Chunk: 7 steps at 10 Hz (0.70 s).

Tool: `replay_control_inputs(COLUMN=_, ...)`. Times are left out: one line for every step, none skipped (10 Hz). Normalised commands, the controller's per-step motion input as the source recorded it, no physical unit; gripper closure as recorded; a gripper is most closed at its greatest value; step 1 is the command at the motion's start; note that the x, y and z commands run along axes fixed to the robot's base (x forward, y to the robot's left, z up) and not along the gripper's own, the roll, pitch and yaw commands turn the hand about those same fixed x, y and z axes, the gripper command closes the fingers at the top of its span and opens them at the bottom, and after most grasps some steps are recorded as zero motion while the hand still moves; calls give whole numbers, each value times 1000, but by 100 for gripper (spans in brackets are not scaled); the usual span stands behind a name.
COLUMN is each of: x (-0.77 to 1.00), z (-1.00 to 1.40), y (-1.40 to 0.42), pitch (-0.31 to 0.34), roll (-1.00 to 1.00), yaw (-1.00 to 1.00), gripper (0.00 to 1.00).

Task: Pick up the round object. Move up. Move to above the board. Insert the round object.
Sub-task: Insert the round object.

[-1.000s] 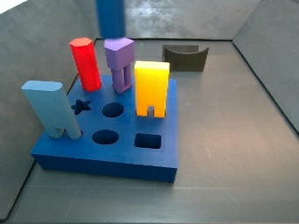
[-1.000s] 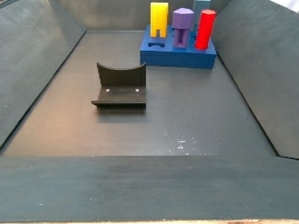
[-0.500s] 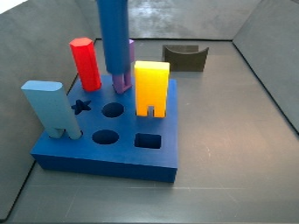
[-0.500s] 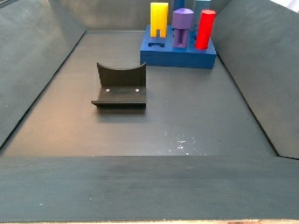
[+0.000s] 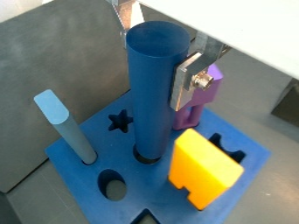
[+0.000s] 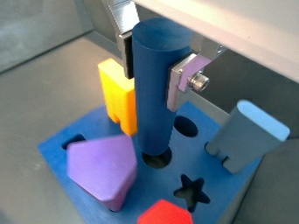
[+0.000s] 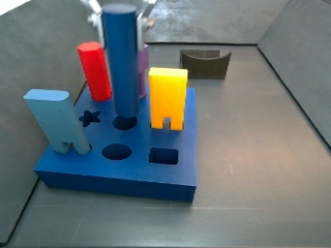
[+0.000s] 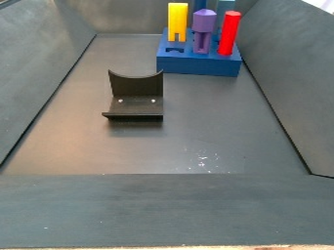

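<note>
The gripper [image 5: 162, 54] jaws squeeze the round object [image 5: 158, 96], its bottom end just above a round hole of the board [image 5: 93, 162]

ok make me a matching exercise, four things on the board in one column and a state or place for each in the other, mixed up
Column 1
1. round object
2. yellow peg
3. light-blue peg
4. square hole

Column 2
A. empty, at the board's near edge in a side view
B. held by the pincer, its lower end at a round hole
C. standing at a corner of the board, beside the star hole
D. standing just behind the square hole in a side view

Pairs: 1-B, 2-D, 3-C, 4-A
</note>
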Motion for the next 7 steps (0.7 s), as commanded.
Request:
replay_control_inputs(x=-134, z=-377, y=-77, pitch=-53, roll=0, yaw=-17, gripper=100)
replay_control_inputs(x=0, z=-309, y=-66, pitch=-27, roll=20, yaw=-9, gripper=100)
replay_control_inputs(x=0, z=-271, y=-69, pitch=0, roll=43, yaw=0, gripper=100)
replay_control_inputs(x=0, z=-234, y=-49, pitch=0, roll=41, yaw=0, gripper=100)
replay_control_inputs(x=0, z=-211, y=0, pitch=0, roll=73, yaw=0, gripper=100)
replay_control_inputs(x=0, z=-203, y=0, pitch=0, roll=61, yaw=0, gripper=100)
replay_control_inputs(x=-14, z=-120, y=0, pitch=0, roll=43, yaw=0, gripper=100)
